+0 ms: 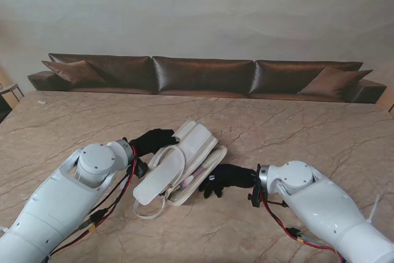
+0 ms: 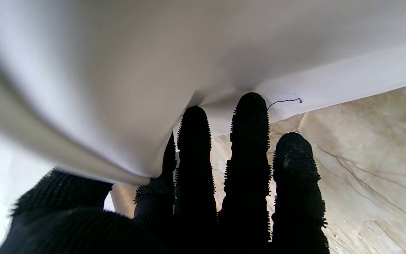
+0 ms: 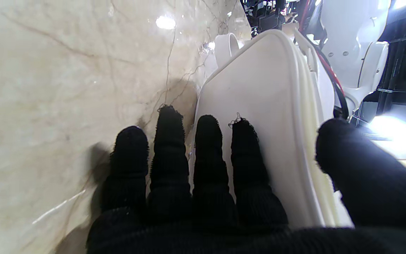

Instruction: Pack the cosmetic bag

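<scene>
The white cosmetics bag (image 1: 184, 161) lies in the middle of the table with its long flap (image 1: 161, 177) folded over toward me. Something pinkish (image 1: 189, 180) shows in the gap at its right side. My left hand (image 1: 152, 141), in a black glove, is at the bag's far left edge. In the left wrist view the white fabric (image 2: 153, 88) runs between thumb and fingers (image 2: 248, 141), and the hand is opening. My right hand (image 1: 226, 178) rests at the bag's right side. Its fingers (image 3: 206, 148) lie flat against the bag's wall (image 3: 259, 91), thumb spread apart over the rim.
The marble table (image 1: 308, 133) stretches wide on both sides of the bag. A brown sofa (image 1: 203, 75) runs along the table's far edge. Red and black cables (image 1: 117, 198) hang along both forearms.
</scene>
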Controlling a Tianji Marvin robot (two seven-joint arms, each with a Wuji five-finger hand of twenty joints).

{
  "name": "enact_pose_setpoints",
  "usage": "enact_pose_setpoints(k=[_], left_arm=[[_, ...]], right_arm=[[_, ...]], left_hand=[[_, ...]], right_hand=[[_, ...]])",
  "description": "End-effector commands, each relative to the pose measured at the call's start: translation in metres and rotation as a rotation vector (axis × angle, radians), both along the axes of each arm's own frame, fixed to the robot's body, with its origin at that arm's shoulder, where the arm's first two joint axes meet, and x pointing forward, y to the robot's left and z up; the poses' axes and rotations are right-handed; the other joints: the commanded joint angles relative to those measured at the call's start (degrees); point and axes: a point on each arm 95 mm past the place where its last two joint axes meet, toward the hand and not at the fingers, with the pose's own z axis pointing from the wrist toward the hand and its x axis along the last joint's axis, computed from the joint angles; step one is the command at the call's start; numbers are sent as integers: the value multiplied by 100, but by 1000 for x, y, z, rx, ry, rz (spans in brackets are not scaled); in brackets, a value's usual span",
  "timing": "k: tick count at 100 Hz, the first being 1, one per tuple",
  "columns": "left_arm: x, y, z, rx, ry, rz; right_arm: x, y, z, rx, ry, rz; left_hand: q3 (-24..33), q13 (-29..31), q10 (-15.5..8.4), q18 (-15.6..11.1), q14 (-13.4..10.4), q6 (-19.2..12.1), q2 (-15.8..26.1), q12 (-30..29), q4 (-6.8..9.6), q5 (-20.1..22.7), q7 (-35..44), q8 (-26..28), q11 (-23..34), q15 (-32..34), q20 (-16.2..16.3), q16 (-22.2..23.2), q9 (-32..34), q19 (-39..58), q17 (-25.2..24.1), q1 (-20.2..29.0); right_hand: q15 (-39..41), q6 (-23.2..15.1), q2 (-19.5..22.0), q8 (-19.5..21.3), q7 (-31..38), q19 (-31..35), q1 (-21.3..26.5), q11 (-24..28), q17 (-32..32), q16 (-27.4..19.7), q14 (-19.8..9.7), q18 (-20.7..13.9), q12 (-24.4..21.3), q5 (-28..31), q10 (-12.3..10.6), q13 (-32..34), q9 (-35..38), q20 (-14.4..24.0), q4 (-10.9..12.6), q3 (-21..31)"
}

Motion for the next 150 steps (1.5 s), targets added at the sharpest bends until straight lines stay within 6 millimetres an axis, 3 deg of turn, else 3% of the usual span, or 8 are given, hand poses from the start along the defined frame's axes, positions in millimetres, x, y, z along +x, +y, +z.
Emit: enact_pose_setpoints(k=[1, 16, 25, 45, 56, 91, 105, 150], left_arm=[[3, -5, 5, 6, -9, -29], [5, -4, 5, 19, 14, -49], [5, -2, 9, 52, -1, -53], [4, 4, 24, 157, -57, -62], [2, 7, 34, 210, -96, -65], [-25, 8, 66, 455, -200, -269], [-37, 4, 64, 545, -229, -348], [-60, -19, 31, 701, -401, -343]], right_arm=[[-3, 10, 0, 23, -2, 22], [-3, 15, -5, 48, 8, 27], [-3, 17, -7, 52, 11, 31], [-1, 23, -11, 61, 22, 28], [1, 29, -10, 75, 18, 19], [5, 44, -9, 100, 10, -13], [5, 48, -9, 98, 12, -12], [6, 56, -9, 97, 4, -24]], left_hand=[[926, -159, -156, -38, 17, -956, 69, 195, 169, -272, -63, -559, -204, -51, 106, 13, -112, -44, -122, 423], [-331, -980, -108, 0, 87, -497, -449, -148, -485, -845, -1153, -1993, -586, -631, 159, 3, -875, -588, -744, 21], [-1533, -1471, -88, 15, 2, -104, 58, -452, -922, -878, -2404, -2625, -983, -1252, 92, -279, -1402, -1154, -1108, -595], [-1882, -2741, 25, -41, -217, 278, -183, -1088, -1498, -1166, -4091, -4028, -1715, -2665, -480, -1280, -2511, -2962, -2066, -1304], [-1907, -3334, 54, -72, -382, 406, -373, -1346, -1571, -1501, -4737, -4503, -1963, -3114, -746, -1667, -3095, -3900, -2476, -1426], [-1835, -4460, 309, 46, -151, 494, -781, -2001, -1470, -2682, -6185, -5073, -2847, -3534, -1121, -2160, -4339, -5469, -2782, -1586], [-1790, -4798, 416, 122, -13, 467, -766, -2216, -1407, -2682, -6517, -5958, -3381, -3553, -1175, -2291, -4626, -5705, -2765, -1659], [-1722, -4620, 400, 448, 225, 458, -768, -2504, -1330, -2683, -6510, -5996, -3410, -3341, -1096, -2216, -4666, -5289, -2525, -1718]], right_hand=[[-46, -382, -108, -56, -40, -66, -137, -123, 25, 13, 66, 61, -33, -240, -131, 52, -76, 125, -110, -178], [-42, -464, -101, -55, -13, -73, -95, -125, 23, 25, 94, 114, -36, -204, -113, 82, -40, 132, -127, -257], [-47, -449, -76, -62, -13, -85, -94, -131, 10, 29, 90, 120, -39, -211, -114, 84, -30, 134, -132, -291], [-35, -419, -19, -76, -9, -98, -75, -116, -10, 52, 108, 157, -30, -210, -101, 92, -24, 149, -132, -325], [-1, -415, 14, -86, -18, -84, -86, -96, 1, 74, 118, 171, -19, -233, -97, 119, -21, 165, -132, -338], [155, -296, 142, -128, -60, 6, -64, 14, 35, 161, 149, 196, 30, -323, -85, 179, -1, 216, -123, -314], [201, -261, 184, -145, -81, 32, -50, 49, 30, 184, 143, 183, 46, -367, -77, 176, -13, 224, -122, -302], [281, -234, 222, -175, -91, 63, -40, 122, 18, 210, 143, 192, 73, -382, -69, 176, -17, 213, -123, -254]])
